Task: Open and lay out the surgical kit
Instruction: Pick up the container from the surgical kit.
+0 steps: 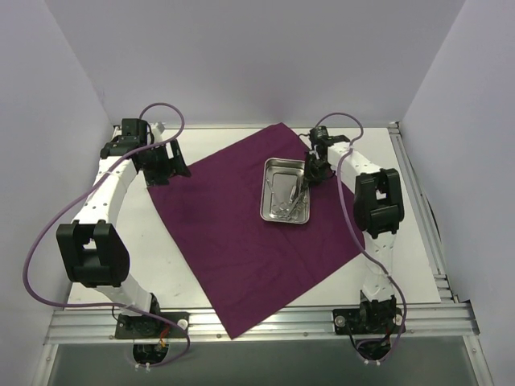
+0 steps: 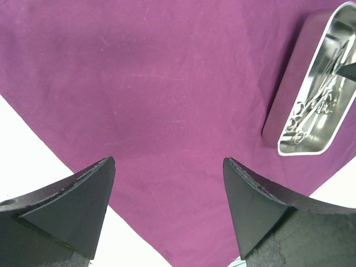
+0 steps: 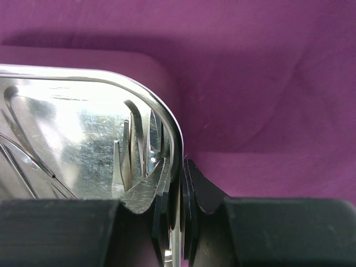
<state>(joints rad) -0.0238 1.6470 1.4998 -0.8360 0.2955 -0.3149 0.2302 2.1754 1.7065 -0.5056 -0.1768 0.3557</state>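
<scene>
Right gripper (image 3: pixel 179 186) pinches the right rim of the shiny rectangular steel tray (image 1: pixel 265 191), which sits near the middle of the spread dark purple cloth wrap (image 1: pixel 233 233). Left gripper (image 2: pixel 167 186) hangs wide open over the cloth's far-left corner. The rim looks like the best hold on the stiff, slick tray, and tilting would likely slide its loose ring-handled metal instruments (image 1: pixel 286 206).

From above we cannot tell the instruments (image 1: pixel 286 203) apart (too small, one silvery tangle). The left wrist view cuts the tray (image 2: pixel 292 83) off at its top and right edges. In the right wrist view the tray's rim vanishes between the right gripper's (image 3: pixel 179 183) fingers, which also hide the instruments' lower ends.
</scene>
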